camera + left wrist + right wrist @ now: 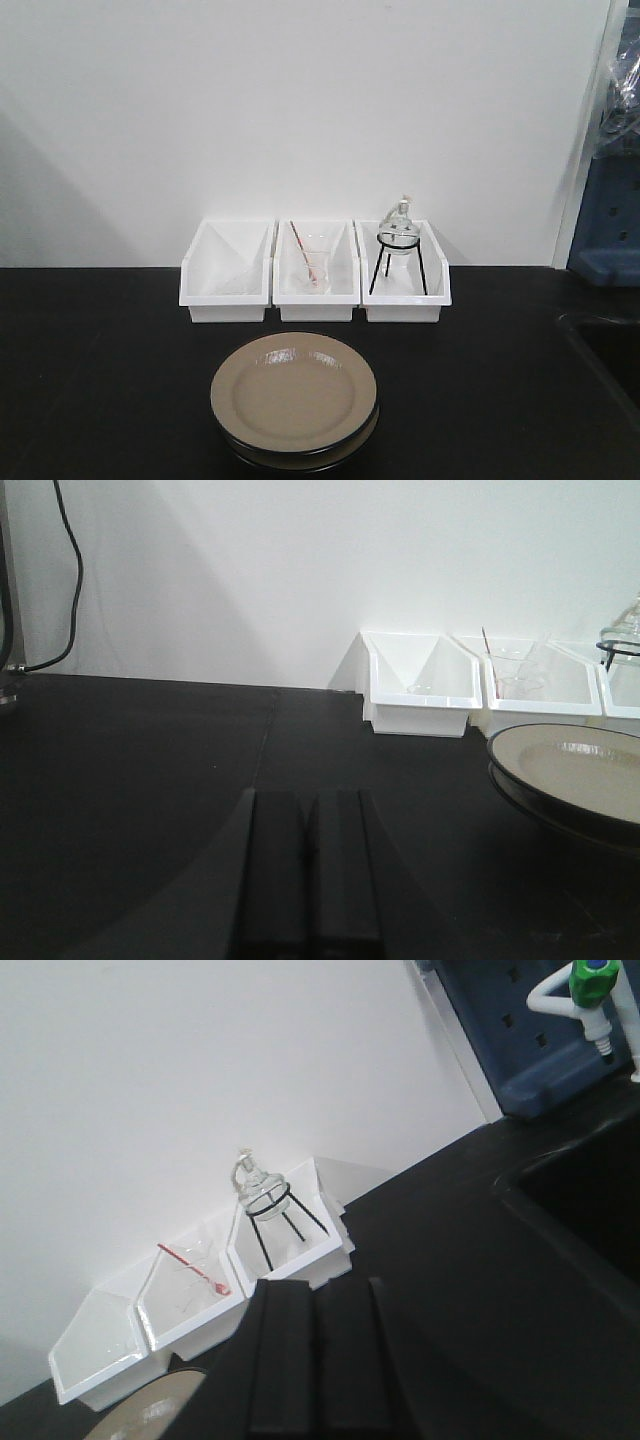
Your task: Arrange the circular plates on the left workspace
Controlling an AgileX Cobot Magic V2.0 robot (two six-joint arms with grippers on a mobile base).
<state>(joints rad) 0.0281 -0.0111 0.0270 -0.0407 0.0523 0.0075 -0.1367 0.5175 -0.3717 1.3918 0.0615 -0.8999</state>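
Left claw (308, 870): seen from its wrist camera low over the black surface (100, 380); its two dark fingers sit pressed together with only a thin seam between them, holding nothing.
Cable (68, 570): a dark cord hangs down the white wall at the far left of the left wrist view.
Left bin (227, 272): white plastic, at the back of the surface against the wall; something clear may lie inside, too faint to tell.
Circular plates (293, 393): two glossy tan plates stacked one on the other, the lower one showing a dark rim; they sit on the surface just in front of the row of bins, near the middle.
Middle bin (317, 270): holds a clear glass vessel with a red-tipped rod leaning in it.
Right bin (405, 272): holds a round glass flask (398, 232) resting on a black wire tripod.
Right claw (315, 1360): fingers closed flat against each other, empty, above the surface.
Sink (590, 1200): recessed black basin at the right edge.
Tap (585, 990): white with a green top, above the sink.
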